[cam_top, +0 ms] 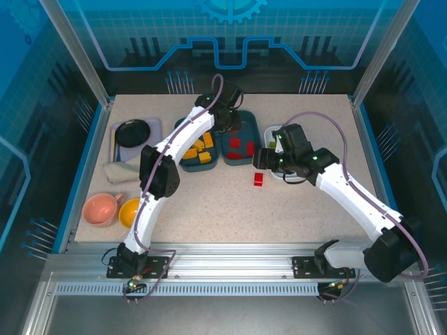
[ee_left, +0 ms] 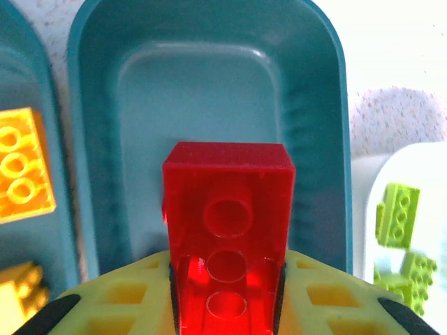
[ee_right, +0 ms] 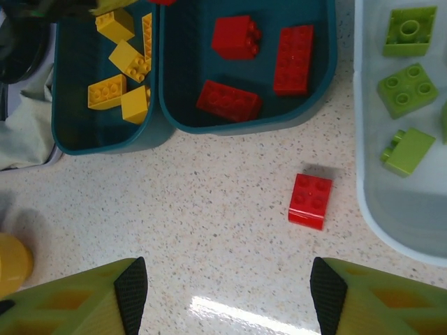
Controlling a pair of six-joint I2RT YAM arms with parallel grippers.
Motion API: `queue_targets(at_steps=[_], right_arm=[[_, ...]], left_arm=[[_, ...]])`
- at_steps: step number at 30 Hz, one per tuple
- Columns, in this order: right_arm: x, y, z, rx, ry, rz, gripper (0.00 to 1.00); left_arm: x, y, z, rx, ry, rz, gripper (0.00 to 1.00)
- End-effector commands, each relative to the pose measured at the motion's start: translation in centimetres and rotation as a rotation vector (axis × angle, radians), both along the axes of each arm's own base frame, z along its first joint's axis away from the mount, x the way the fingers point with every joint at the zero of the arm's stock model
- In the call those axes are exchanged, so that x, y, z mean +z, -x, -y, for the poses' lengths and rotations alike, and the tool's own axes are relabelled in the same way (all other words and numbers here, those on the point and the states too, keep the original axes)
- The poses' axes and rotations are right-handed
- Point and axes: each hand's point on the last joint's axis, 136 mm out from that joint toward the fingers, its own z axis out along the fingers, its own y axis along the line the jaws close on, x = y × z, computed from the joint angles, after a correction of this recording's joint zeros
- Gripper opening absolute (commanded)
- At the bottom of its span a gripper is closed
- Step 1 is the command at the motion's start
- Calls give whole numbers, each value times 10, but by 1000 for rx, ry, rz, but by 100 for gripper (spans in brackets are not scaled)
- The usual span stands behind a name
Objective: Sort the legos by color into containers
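My left gripper point(ee_left: 227, 283) is shut on a red lego point(ee_left: 227, 202) and holds it above a dark teal container point(ee_left: 209, 49); the top view shows this gripper point(cam_top: 227, 117) over that bin's far end point(cam_top: 254, 131), which holds three red legos point(ee_right: 237, 36). The other teal container point(ee_right: 98, 145) holds several orange-yellow legos point(ee_right: 106, 92). Light green legos point(ee_right: 407, 89) lie in the white container point(ee_right: 391, 227). One red lego point(ee_right: 311, 201) lies loose on the table in front of the bins. My right gripper point(ee_right: 229, 289) hovers open close to it, holding nothing.
A pink bowl point(cam_top: 101, 208) and a yellow bowl point(cam_top: 130, 211) stand at the near left. A black plate point(cam_top: 133, 131) rests on a grey tray point(cam_top: 154, 124) at the far left, with a folded cloth point(cam_top: 122, 169) in front of it.
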Motion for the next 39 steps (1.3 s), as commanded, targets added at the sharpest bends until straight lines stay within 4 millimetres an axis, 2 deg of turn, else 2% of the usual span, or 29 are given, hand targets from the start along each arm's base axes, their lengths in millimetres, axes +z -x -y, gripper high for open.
queue_targets(at_steps=[1,6,10,16,19,21,24,27,30,34,37,38,39], right_arm=[[16,-12,-7,-21,-63,18,66],[8,-13,-10,-25,-67,-6,66],[1,-9,-11,-23,-60,-22,65],[-10,0,-13,-9,-48,-50,65],[-14,3,-14,-3,-40,-60,65],[-15,5,-13,1,-20,-61,65],[-18,9,-11,13,37,-57,65],[-27,14,-10,9,110,-75,65],[-43,20,-10,-23,199,-119,65],[-67,25,-20,-50,323,-161,66],[-84,23,-28,-64,382,-174,67],[-87,21,-29,-73,391,-181,68],[-93,21,-29,-81,409,-192,68]], left_arm=[[-5,-24,-7,14,23,29,29],[-39,-42,-6,30,67,2,32],[-53,-46,0,10,84,-12,36],[-62,-46,-1,15,91,-34,41],[-62,-44,-3,12,94,-44,50],[-54,-43,-2,9,101,-36,55],[-28,-46,1,11,138,3,61],[10,-45,4,22,190,53,63],[51,-36,4,29,235,91,66],[94,-6,-2,24,288,108,71],[112,28,-11,17,337,122,75],[104,41,-15,13,342,101,76],[106,56,-19,7,361,104,77]])
